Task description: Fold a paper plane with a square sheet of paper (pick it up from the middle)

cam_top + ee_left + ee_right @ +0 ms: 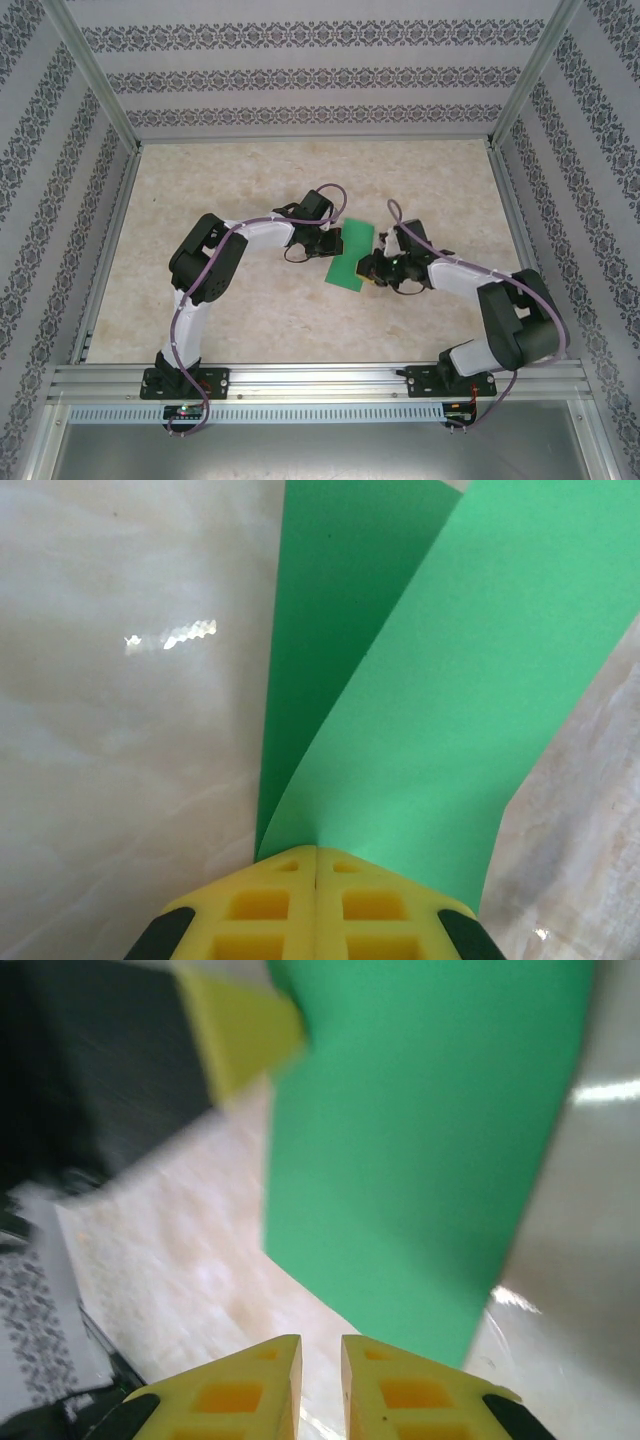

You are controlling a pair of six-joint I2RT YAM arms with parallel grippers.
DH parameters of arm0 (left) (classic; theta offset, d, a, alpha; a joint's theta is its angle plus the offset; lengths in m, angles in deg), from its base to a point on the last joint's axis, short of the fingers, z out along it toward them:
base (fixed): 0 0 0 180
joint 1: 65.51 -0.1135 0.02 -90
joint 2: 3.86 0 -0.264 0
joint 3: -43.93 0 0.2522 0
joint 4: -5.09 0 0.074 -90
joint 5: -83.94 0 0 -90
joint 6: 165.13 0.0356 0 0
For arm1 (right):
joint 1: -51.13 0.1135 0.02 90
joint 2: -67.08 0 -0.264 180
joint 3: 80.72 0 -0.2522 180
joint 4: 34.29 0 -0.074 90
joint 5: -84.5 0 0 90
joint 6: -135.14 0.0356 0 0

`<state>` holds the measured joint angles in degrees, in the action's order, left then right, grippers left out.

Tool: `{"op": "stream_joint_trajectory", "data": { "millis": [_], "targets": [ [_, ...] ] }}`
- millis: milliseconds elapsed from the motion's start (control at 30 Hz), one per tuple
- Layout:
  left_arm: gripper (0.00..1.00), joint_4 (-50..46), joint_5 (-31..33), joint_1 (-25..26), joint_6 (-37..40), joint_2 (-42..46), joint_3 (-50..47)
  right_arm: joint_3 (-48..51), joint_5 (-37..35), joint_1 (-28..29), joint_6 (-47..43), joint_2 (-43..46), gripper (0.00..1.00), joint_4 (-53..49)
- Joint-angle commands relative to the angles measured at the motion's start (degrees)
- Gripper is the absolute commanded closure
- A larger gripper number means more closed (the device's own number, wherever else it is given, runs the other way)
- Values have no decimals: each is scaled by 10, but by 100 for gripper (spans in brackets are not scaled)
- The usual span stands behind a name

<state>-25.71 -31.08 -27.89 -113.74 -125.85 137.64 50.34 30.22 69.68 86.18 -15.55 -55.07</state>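
Green and bent into 2 layers, the sheet of paper [350, 257] is pinched at its left edge by the left pincer [316, 852]. It is found mid-bench [230, 190], between both pincers. Just beside its right edge, the right pincer [321, 1345] is spread a little.

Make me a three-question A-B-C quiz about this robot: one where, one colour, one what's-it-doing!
1. Where is the green paper?
A) far corner
B) middle of the table
C) on the metal rail
2. What colour are the left gripper fingers?
A) red
B) blue
C) yellow
3. The left gripper is:
A) shut on the paper
B) wide open
C) holding a cup
Answers: B, the top view shows it mid-table; C, its wrist view shows yellow tips; A, the paper fans out from its closed jaws.
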Motion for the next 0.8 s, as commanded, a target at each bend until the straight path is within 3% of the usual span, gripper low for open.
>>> {"op": "stream_joint_trajectory", "data": {
  "millis": [0,133,467,767],
  "targets": [
    [100,-45,14,10,15,-30,-6,-36,-17,-27,-24,-7,82,1],
    [100,-45,17,10,14,-29,-10,-58,14,-47,-22,-74,82,47],
    [100,-51,15,10,22,-30,-7,-32,-8,-54,-48,-167,82,57],
    [100,-54,16,10,22,-29,-11,-100,9,-55,-33,-87,81,8]
  ]
}}
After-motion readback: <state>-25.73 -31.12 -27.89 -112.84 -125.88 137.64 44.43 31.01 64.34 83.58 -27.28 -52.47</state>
